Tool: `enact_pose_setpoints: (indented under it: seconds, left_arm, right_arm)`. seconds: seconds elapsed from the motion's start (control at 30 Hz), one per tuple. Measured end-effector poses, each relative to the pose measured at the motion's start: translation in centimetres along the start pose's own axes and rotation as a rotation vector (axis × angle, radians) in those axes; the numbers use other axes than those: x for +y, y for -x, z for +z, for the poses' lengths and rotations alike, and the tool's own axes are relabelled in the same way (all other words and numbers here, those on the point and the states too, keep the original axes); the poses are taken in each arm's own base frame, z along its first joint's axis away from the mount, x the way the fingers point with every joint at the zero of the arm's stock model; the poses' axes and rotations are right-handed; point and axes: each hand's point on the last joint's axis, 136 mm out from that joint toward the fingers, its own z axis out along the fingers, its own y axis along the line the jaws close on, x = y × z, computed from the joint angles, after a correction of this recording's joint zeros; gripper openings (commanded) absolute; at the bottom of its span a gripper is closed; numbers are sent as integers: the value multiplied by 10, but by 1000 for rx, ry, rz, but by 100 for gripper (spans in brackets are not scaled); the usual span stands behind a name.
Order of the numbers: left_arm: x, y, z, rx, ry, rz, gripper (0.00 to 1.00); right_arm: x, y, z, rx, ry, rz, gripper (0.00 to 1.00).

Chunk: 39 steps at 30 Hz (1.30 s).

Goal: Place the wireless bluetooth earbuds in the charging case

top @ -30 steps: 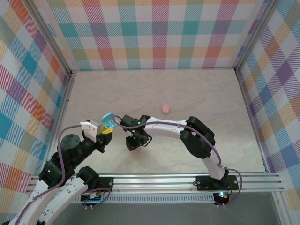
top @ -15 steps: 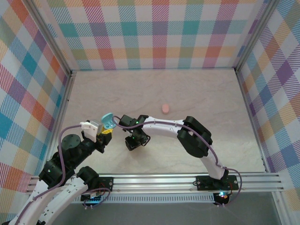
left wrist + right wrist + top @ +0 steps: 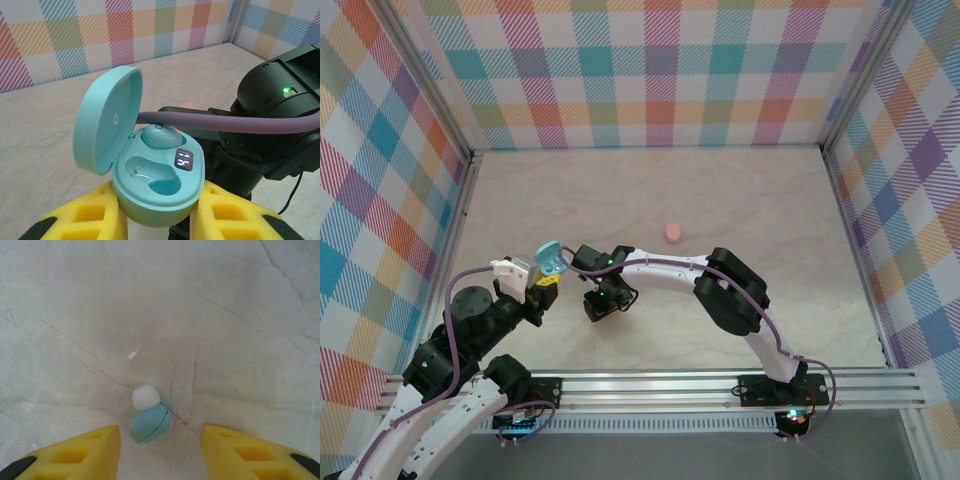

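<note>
The left end effector (image 3: 160,215) grips charging case (image 3: 155,187); right end effector (image 3: 160,450) spread above earbud (image 3: 150,424).

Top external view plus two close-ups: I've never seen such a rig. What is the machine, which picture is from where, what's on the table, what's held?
The top external view looks down on two robot arms, the left arm and right arm, bolted at the table's near edge. Each close-up comes from a wrist camera showing its own yellow fingers. The left gripper is shut on an open light-blue charging case; one earbud sits inside, the other socket is empty. The right gripper is open, hovering over a loose blue earbud on the table. A small pink item lies farther back.
</note>
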Motion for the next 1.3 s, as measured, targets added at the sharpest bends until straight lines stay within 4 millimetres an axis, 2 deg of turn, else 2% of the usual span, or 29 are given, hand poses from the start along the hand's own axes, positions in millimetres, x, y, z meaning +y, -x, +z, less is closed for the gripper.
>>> enact_pose_setpoints:
  seconds: [0.33, 0.6, 0.8, 0.9, 1.03, 1.17, 1.3]
  left_arm:
    - [-1, 0, 0, -1, -8, 0, 18]
    - [-8, 3, 0, -10, -45, -1, 18]
    - [-10, 3, -1, -9, -58, -2, 18]
    - [-10, 3, -1, -10, -58, -2, 18]
    - [-10, 4, -1, -13, -58, -2, 18]
    - [-10, 4, 0, -12, -58, -2, 18]
    - [-10, 4, 0, -12, -58, -2, 18]
  right_arm:
    - [-17, 4, -3, -14, -5, -17, 47]
    - [-67, 28, -14, -43, -14, 84, 47]
    - [-127, 55, -31, -116, -116, 158, 47]
    - [-140, 58, -35, -125, -123, 175, 44]
    - [-123, 46, -43, -134, -82, 149, 43]
    - [-81, 37, -54, -151, -15, 97, 43]
    - [-44, 31, -50, -140, 28, 70, 44]
